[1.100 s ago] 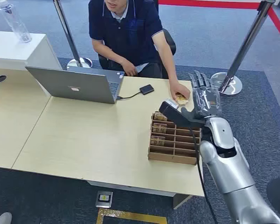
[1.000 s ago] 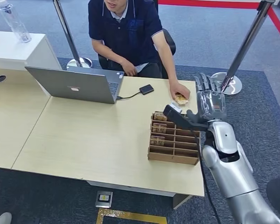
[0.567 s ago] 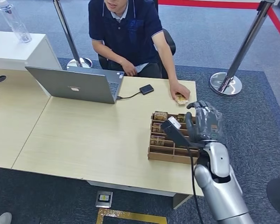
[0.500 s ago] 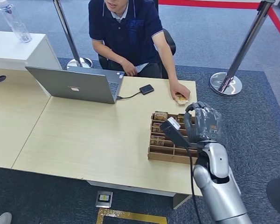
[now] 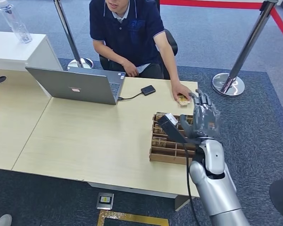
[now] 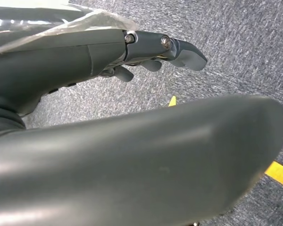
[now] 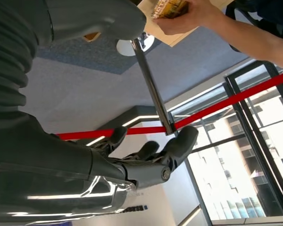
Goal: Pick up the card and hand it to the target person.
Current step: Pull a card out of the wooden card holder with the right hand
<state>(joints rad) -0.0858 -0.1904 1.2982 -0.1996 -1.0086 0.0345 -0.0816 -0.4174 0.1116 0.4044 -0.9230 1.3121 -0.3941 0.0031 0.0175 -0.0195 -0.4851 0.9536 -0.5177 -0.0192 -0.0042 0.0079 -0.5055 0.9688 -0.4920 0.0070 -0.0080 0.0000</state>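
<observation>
On the tabletop [image 5: 97,136] the laptop [image 5: 76,85] sits left, the tray [image 5: 172,143] right. The card [image 5: 184,99] is still in the person's hand [image 5: 181,89], so the handover isn't done; next, I judge, the arm should reach for the card. The right hand [image 5: 201,115] hovers over the tray, fingers apart, empty. The left hand [image 6: 97,56], at the wrist camera, hangs empty over carpet.

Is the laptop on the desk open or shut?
Open. The laptop has its lid raised with the back toward the camera, and part of the keyboard shows at its right side, facing the seated person.
</observation>
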